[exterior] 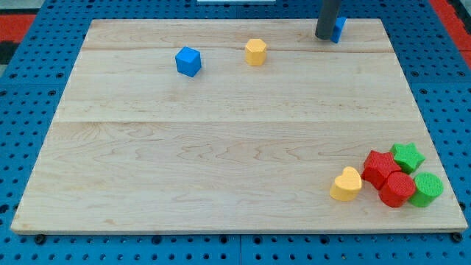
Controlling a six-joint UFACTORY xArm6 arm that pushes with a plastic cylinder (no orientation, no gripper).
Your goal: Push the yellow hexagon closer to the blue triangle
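The yellow hexagon [255,52] sits near the view's top, a little left of centre-right. The blue triangle [338,29] lies at the top right edge of the board, partly hidden behind my rod. My tip [323,37] rests on the board touching the triangle's left side, well to the right of the hexagon. A blue cube [188,61] sits left of the hexagon.
A cluster sits at the view's bottom right: a yellow heart [346,185], a red block [380,167], a red cylinder [397,189], a green star [408,157] and a green cylinder [426,189]. The wooden board [221,147] lies on a blue pegboard.
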